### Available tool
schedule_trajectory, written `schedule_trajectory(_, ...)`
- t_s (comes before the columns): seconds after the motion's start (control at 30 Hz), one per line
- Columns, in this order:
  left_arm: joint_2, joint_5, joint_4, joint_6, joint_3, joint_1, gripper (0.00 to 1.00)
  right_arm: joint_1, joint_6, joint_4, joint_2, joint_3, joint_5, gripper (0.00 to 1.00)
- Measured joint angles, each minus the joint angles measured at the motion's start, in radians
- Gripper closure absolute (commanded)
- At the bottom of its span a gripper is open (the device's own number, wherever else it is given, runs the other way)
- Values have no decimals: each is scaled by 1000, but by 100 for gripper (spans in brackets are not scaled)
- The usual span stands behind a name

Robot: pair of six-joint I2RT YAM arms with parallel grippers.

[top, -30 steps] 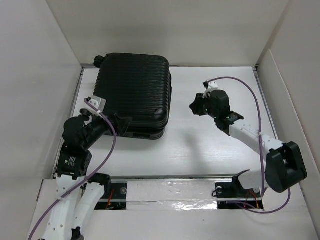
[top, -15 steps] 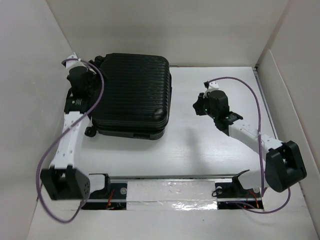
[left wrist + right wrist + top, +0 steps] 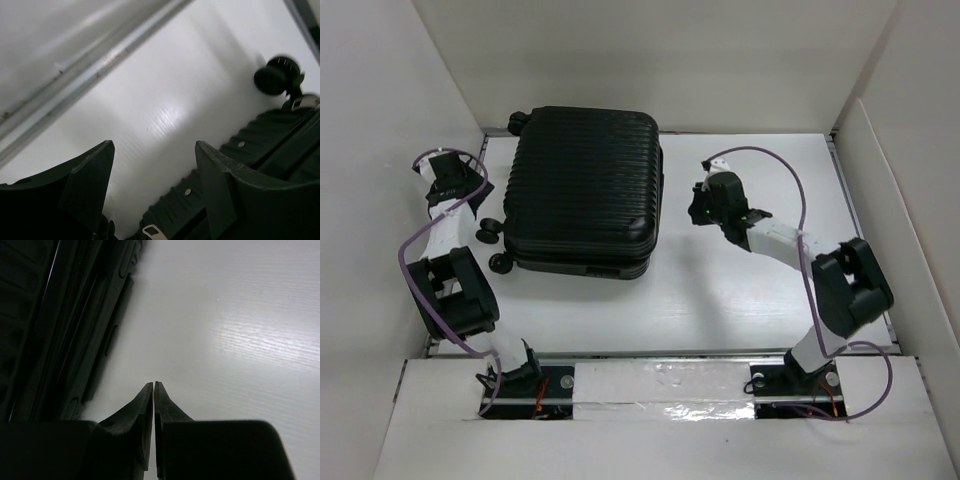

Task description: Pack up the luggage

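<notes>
The luggage [image 3: 585, 190] is a black ribbed hard-shell suitcase lying flat and closed at the back left of the table. Small caster wheels [image 3: 488, 231] stick out on its left side. My left gripper [image 3: 470, 190] hovers beside that left side, open, with white table and a bit of the suitcase's edge showing between its fingers [image 3: 90, 170]. In the left wrist view the ribbed shell edge [image 3: 250, 145] runs behind the right finger, with a wheel [image 3: 276, 75] beyond it. My right gripper [image 3: 698, 206] is shut and empty just right of the suitcase, apart from it. Its tips [image 3: 154, 384] point at the table beside the luggage's side [image 3: 60, 325].
White walls [image 3: 390, 150] box in the table on the left, back and right; the left arm sits close to the left one. A metal rail [image 3: 75, 75] runs along the table's left edge. A taped strip [image 3: 660, 385] crosses the front edge between the arm bases.
The left arm swung from the suitcase's near-left corner up along its left side and has folded back by the wall. The right gripper shut and moved left toward the suitcase.
</notes>
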Motion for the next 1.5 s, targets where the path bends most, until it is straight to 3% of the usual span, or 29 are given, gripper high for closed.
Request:
schedule_trajectory(0.3,-77,135,75,-55,-266,-43,40,66,18,7,205,165,-20,89)
schedule_trajectory(0.5,-393,180,148,-111,-474,-109,41,53,-31,-31,222,246,-23,86)
schedule_trajectory(0.73,-752,172,157,-208,-734,-308,46,-55,-129,-154,284,393,-23,85)
schedule_trajectory(0.9,-994,198,145,-263,-896,-367,46,-78,-175,-264,423,656,-88,84)
schedule_trajectory(1.0,-1052,226,140,-280,-929,-370,47,-81,-177,-319,531,864,-165,83)
schedule_trajectory(1.13,-1048,280,148,-286,-932,-374,47,-94,-164,-382,628,1090,-254,66)
schedule_trajectory(1.17,-1045,298,150,-285,-932,-378,47,-100,-160,-383,626,1103,-262,58)
schedule_trajectory(1.23,-1039,327,156,-286,-932,-388,48,-119,-145,-383,591,1091,-277,58)
schedule_trajectory(1.33,-1044,373,166,-292,-932,-407,48,-148,-119,-358,457,935,-290,57)
schedule_trajectory(1.4,-1057,395,178,-299,-935,-420,48,-166,-104,-296,288,721,-293,58)
schedule_trajectory(1.5,-1090,399,194,-309,-938,-425,47,-174,-89,-244,79,472,-279,38)
